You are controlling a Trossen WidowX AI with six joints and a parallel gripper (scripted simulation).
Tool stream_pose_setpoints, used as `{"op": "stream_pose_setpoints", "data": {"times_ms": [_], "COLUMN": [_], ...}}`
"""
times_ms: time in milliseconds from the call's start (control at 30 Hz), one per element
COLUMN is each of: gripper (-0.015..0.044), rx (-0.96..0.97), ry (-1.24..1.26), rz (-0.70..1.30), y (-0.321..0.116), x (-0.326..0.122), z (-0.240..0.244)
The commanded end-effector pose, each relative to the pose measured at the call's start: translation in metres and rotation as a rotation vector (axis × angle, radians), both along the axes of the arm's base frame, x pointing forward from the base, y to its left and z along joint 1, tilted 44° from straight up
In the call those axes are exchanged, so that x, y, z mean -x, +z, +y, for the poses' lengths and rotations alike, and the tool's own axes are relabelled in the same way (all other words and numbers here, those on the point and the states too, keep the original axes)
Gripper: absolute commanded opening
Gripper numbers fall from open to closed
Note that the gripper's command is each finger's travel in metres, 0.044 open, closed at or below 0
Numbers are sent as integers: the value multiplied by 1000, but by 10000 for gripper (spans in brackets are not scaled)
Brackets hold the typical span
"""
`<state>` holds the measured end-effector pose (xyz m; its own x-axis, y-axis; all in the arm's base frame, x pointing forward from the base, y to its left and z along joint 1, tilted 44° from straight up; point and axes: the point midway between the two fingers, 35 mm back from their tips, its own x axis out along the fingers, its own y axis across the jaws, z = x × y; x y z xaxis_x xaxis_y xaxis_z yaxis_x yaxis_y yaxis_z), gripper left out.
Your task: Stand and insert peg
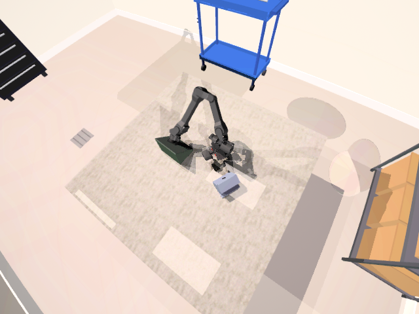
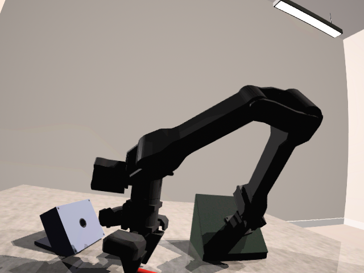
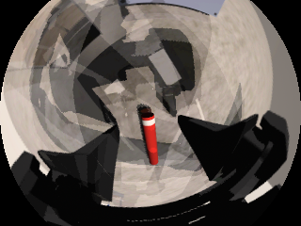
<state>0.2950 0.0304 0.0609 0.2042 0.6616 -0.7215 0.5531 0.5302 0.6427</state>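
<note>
The red peg (image 1: pixel 215 155) (image 2: pixel 148 271) (image 3: pixel 150 137) lies on the table. In the wrist view its white-banded end is at the top, towards the panel, and its plain end is lower. My gripper (image 2: pixel 137 267) (image 3: pixel 149 123) is open and low over the peg, pointing down. The peg shows between the two fingers, with a gap on each side. The exterior view shows only a short red piece beside the near fingertip. The sloped pale blue panel (image 1: pixel 227 185) (image 2: pixel 69 214) (image 3: pixel 188 6) stands in front, its hole (image 1: pixel 223 178) (image 2: pixel 83 222) empty.
A dark green wedge (image 1: pixel 172 150) (image 2: pixel 214 214) stands under the arm's base. The pale panel is a short way from the gripper. A blue cart (image 1: pixel 236 59) and an orange-boxed shelf (image 1: pixel 383 216) stand farther off. Shadows cross the surface around the peg.
</note>
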Motion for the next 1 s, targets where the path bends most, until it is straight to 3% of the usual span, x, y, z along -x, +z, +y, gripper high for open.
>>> {"op": "stream_pose_setpoints", "data": {"times_ms": [0, 200, 500, 800, 967], "gripper": [256, 110, 110, 50, 49], "rx": [-5, -5, -5, -5, -3], "ry": [-3, -3, -3, -3, -4], "rz": [4, 4, 4, 4, 3], "y": [-1, -1, -1, -1, -1], "x": [0, 0, 0, 0, 0], "z": [1, 1, 1, 1, 1]}}
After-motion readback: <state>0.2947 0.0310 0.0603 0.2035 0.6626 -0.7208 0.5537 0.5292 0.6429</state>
